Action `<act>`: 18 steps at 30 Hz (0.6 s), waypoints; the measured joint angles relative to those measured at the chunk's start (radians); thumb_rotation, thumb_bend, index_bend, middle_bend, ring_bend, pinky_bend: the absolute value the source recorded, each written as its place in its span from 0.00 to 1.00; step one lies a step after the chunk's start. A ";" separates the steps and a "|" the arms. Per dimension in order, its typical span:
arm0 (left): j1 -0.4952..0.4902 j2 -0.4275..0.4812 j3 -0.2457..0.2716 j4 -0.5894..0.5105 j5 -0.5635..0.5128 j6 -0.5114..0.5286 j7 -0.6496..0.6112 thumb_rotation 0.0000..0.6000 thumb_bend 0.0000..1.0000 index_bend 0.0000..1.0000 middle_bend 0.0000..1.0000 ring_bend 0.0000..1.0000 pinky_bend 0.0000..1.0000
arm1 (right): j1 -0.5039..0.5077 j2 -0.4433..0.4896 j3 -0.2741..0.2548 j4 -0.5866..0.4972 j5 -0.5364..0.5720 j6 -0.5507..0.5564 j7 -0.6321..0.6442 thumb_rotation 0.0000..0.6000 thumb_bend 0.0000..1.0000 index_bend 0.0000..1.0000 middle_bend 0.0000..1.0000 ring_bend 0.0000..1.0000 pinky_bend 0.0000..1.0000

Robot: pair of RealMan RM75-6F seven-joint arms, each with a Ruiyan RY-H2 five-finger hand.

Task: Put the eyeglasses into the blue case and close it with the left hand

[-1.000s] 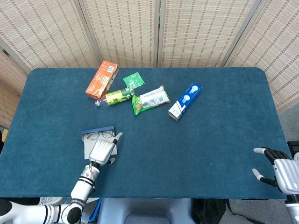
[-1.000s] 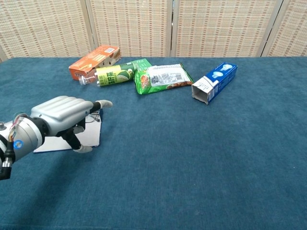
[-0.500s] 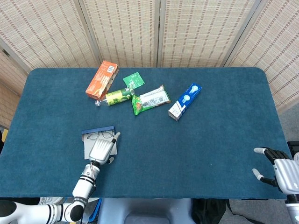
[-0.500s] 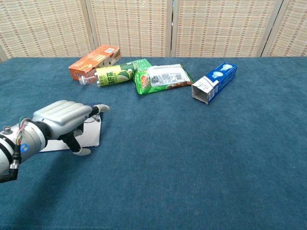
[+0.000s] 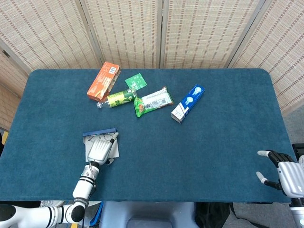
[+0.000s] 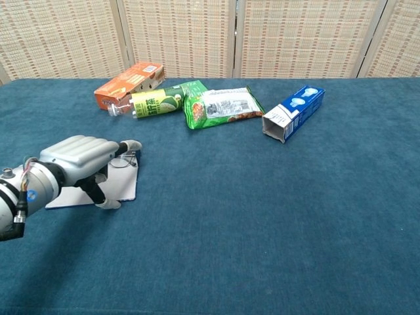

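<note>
The blue case (image 5: 99,131) lies open at the front left of the table, its pale lining (image 6: 122,187) facing up. My left hand (image 5: 100,149) lies flat over the case, fingers stretched toward the flat blue strip along its far edge, nothing gripped. In the chest view the left hand (image 6: 77,161) hovers over the lining and its fingertips (image 6: 130,145) reach past the thin wire eyeglasses (image 6: 126,161), which sit in the case and are mostly hidden. My right hand (image 5: 286,172) waits at the front right table edge, fingers spread and holding nothing.
At the back of the table lie an orange box (image 5: 103,80), a green bottle (image 5: 118,99), a small green packet (image 5: 136,81), a green snack bag (image 5: 153,101) and a blue and white carton (image 5: 188,102). A woven folding screen stands behind.
My left hand has shifted left and slightly forward, from the case's right side to lying over its middle, fingertips now near the blue strip. The right hand has not moved.
</note>
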 measured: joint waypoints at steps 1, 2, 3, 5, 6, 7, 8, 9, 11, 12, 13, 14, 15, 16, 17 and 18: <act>0.001 0.000 0.000 0.002 -0.001 -0.001 0.001 1.00 0.19 0.06 1.00 1.00 1.00 | 0.000 0.000 0.000 0.000 0.000 0.000 -0.001 1.00 0.22 0.29 0.29 0.30 0.26; 0.001 0.000 0.000 0.004 -0.003 -0.001 0.001 1.00 0.19 0.06 1.00 1.00 1.00 | 0.000 0.000 0.000 -0.001 0.000 0.000 -0.001 1.00 0.22 0.29 0.29 0.30 0.26; 0.002 0.000 0.000 0.006 -0.004 -0.001 0.001 1.00 0.19 0.06 1.00 1.00 1.00 | 0.000 0.000 0.000 -0.001 0.000 0.000 -0.001 1.00 0.22 0.29 0.29 0.30 0.26; 0.003 -0.001 -0.001 0.010 -0.007 -0.003 0.000 1.00 0.19 0.07 1.00 1.00 1.00 | -0.001 0.001 0.000 -0.002 0.000 0.001 -0.002 1.00 0.22 0.29 0.29 0.30 0.26; 0.003 -0.002 -0.001 0.011 -0.008 -0.004 0.000 1.00 0.19 0.07 1.00 1.00 1.00 | -0.001 0.001 -0.001 -0.002 0.000 0.001 -0.002 1.00 0.22 0.29 0.29 0.30 0.26; 0.004 -0.002 -0.001 0.013 -0.008 -0.005 0.000 1.00 0.19 0.07 1.00 1.00 1.00 | -0.001 0.001 -0.001 -0.002 0.000 0.001 -0.003 1.00 0.22 0.29 0.29 0.30 0.26; 0.004 -0.003 -0.001 0.015 -0.008 -0.006 -0.001 1.00 0.19 0.07 1.00 1.00 1.00 | -0.001 0.002 -0.001 -0.003 0.000 0.001 -0.003 1.00 0.22 0.29 0.29 0.30 0.26; 0.005 -0.003 -0.001 0.015 -0.008 -0.007 -0.002 1.00 0.19 0.07 1.00 1.00 1.00 | -0.001 0.002 -0.001 -0.004 0.000 0.002 -0.004 1.00 0.22 0.29 0.29 0.30 0.26; 0.006 -0.003 -0.003 0.015 -0.007 -0.007 -0.008 1.00 0.19 0.08 1.00 1.00 1.00 | -0.001 0.003 0.000 -0.006 -0.001 0.003 -0.005 1.00 0.22 0.29 0.29 0.30 0.26; 0.007 -0.002 -0.004 0.015 -0.007 -0.007 -0.010 1.00 0.19 0.08 1.00 1.00 1.00 | -0.001 0.003 0.000 -0.007 -0.001 0.003 -0.006 1.00 0.22 0.29 0.29 0.30 0.26; 0.007 -0.001 -0.006 0.015 -0.007 -0.006 -0.011 1.00 0.19 0.09 1.00 1.00 1.00 | -0.002 0.004 0.000 -0.007 -0.001 0.004 -0.007 1.00 0.22 0.29 0.29 0.30 0.26; 0.008 0.001 -0.009 0.015 -0.007 -0.005 -0.013 1.00 0.20 0.09 1.00 1.00 1.00 | -0.002 0.004 0.000 -0.008 -0.001 0.004 -0.007 1.00 0.22 0.29 0.29 0.30 0.26; 0.008 0.002 -0.011 0.015 -0.008 -0.004 -0.015 1.00 0.20 0.09 1.00 1.00 1.00 | -0.001 0.005 0.000 -0.009 -0.001 0.003 -0.008 1.00 0.22 0.29 0.29 0.30 0.26; 0.009 0.004 -0.013 0.015 -0.008 -0.003 -0.016 1.00 0.21 0.09 1.00 1.00 1.00 | -0.001 0.005 0.000 -0.010 -0.001 0.003 -0.008 1.00 0.22 0.29 0.29 0.30 0.26; 0.010 0.006 -0.017 0.016 -0.009 -0.001 -0.019 1.00 0.22 0.09 1.00 1.00 1.00 | -0.001 0.005 0.000 -0.010 -0.001 0.003 -0.009 1.00 0.22 0.29 0.29 0.30 0.26; 0.010 0.007 -0.019 0.016 -0.010 0.000 -0.021 1.00 0.22 0.10 1.00 1.00 1.00 | -0.001 0.005 0.000 -0.011 -0.001 0.003 -0.009 1.00 0.22 0.29 0.29 0.30 0.26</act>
